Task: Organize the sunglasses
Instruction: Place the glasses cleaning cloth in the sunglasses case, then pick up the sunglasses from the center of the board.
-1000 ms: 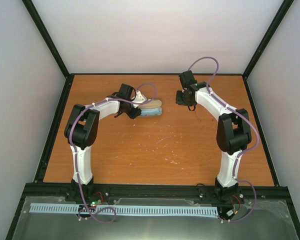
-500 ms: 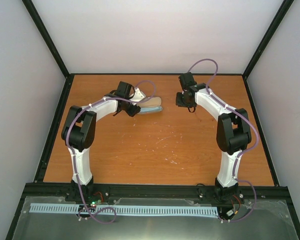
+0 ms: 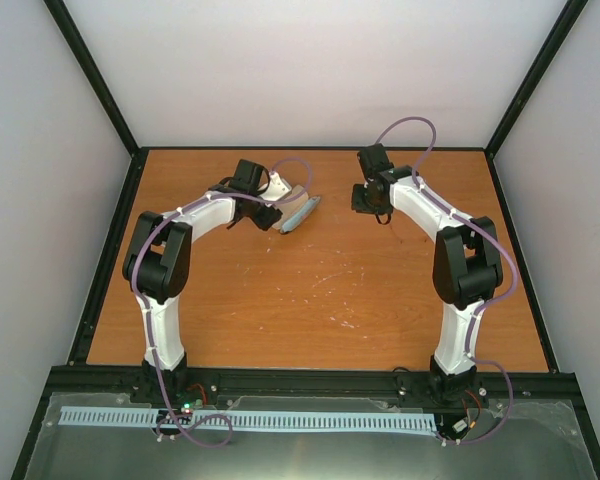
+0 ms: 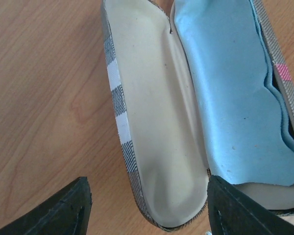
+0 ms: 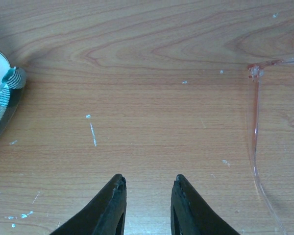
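Wooden tabletop, pale walls. Far, right of centre: sunglasses (image 5: 255, 142) flat beside right gripper (image 5: 148, 181), narrowly parted, empty. Left gripper (image 4: 148, 183) spread wide over open case (image 4: 157, 122). Likely light, thin, fragile, slippery; best pinched gently at bridge.

Case (image 4: 157, 137) grey-striped, cream-lined; cloth (image 4: 225, 88) light blue; sunglasses (image 5: 255, 122) arm seemingly translucent pink.

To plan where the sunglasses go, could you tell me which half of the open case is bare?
The cream-lined half on the left in the left wrist view; the other half holds the light blue cloth.
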Robot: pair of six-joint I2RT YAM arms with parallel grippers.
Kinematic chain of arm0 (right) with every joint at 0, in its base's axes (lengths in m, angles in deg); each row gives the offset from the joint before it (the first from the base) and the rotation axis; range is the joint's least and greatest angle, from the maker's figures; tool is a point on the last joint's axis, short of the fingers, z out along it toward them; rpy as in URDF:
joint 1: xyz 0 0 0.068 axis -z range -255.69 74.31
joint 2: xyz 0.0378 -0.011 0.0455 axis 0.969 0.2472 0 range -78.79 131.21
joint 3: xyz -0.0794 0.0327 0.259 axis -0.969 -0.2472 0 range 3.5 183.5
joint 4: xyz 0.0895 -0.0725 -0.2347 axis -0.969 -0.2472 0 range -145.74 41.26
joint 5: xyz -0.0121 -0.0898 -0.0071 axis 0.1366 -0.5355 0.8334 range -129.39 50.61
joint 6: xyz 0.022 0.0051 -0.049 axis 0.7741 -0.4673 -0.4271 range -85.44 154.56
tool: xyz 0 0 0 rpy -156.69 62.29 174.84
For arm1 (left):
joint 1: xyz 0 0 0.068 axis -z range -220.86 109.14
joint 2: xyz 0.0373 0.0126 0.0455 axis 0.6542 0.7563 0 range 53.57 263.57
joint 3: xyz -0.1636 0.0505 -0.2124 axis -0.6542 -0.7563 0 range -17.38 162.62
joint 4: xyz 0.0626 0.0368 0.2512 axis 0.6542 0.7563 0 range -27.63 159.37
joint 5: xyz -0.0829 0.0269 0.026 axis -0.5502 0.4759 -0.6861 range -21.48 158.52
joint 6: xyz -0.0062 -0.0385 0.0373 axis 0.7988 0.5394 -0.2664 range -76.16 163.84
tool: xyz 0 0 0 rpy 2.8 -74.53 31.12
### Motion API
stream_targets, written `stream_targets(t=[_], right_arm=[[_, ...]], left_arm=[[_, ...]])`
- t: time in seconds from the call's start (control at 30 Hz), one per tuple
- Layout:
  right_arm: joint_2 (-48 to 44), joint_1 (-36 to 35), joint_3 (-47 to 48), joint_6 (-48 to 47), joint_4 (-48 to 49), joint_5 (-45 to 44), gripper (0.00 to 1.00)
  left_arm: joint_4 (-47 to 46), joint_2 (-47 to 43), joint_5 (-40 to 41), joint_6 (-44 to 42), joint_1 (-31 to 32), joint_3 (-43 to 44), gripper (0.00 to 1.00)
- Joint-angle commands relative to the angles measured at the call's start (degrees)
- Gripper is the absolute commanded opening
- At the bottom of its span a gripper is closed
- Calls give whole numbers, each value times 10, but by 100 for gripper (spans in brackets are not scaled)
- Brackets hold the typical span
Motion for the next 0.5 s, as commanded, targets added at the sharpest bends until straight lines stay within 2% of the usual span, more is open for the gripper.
stream_targets(t=[0.0, 0.17, 0.33, 0.4, 0.47], right_arm=[[12, -1, 27, 1, -6, -8, 25], [18, 9, 49, 2, -20, -25, 25], [33, 47, 82, 3, -53, -43, 24], [41, 72, 100, -9, -66, -50, 24], [52, 87, 123, -59, -85, -82, 25]], left_arm=[[-2, -15, 14, -16, 3, 27, 66], [8, -25, 6, -16, 2, 43, 63], [22, -56, -40, 2, 2, 36, 42], [28, -67, -56, 8, 2, 31, 40], [28, -73, -59, 6, 2, 24, 40]])
